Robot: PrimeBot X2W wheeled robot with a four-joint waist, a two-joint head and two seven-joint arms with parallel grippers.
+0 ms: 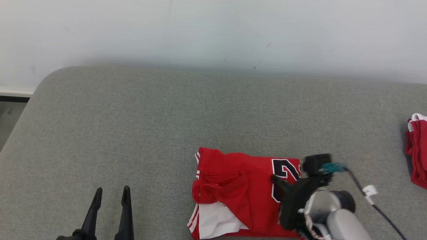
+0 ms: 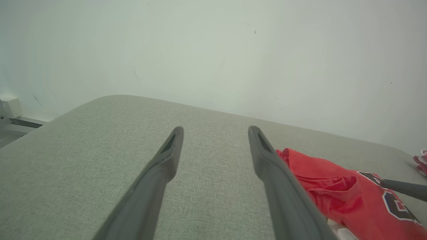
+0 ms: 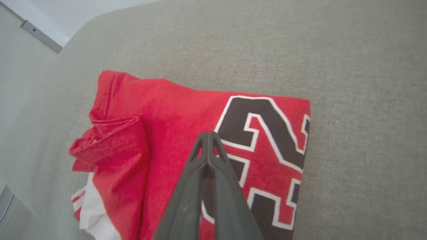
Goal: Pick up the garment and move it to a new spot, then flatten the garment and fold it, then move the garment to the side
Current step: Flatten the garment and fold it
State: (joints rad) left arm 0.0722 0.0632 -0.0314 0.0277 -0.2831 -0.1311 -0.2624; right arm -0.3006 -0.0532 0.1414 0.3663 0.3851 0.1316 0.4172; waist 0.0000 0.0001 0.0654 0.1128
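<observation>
The folded red garment [image 1: 240, 186] lies on the near half of the table [image 1: 133, 126], which is covered in grey cloth, right of centre and close to the front edge. The head view shows what neither wrist view does: both arms at once, with the left tool [image 1: 111, 191] well apart from the garment at the lower left, and a second red cloth [image 1: 417, 150] at the far right edge. The left wrist view shows the left tool [image 2: 216, 130] with its 2 fingers spread wide and holding nothing, bare table between them, and the garment [image 2: 333, 186] off to its right. The right wrist view gives the closest look at the garment [image 3: 160, 110]: a black numeral 2 outlined in white, a rumpled fold on the left and a white layer peeking out below. There the right tool [image 3: 207, 135] has its fingers pressed together, tips over the numeral; whether any cloth is pinched I cannot tell.
</observation>
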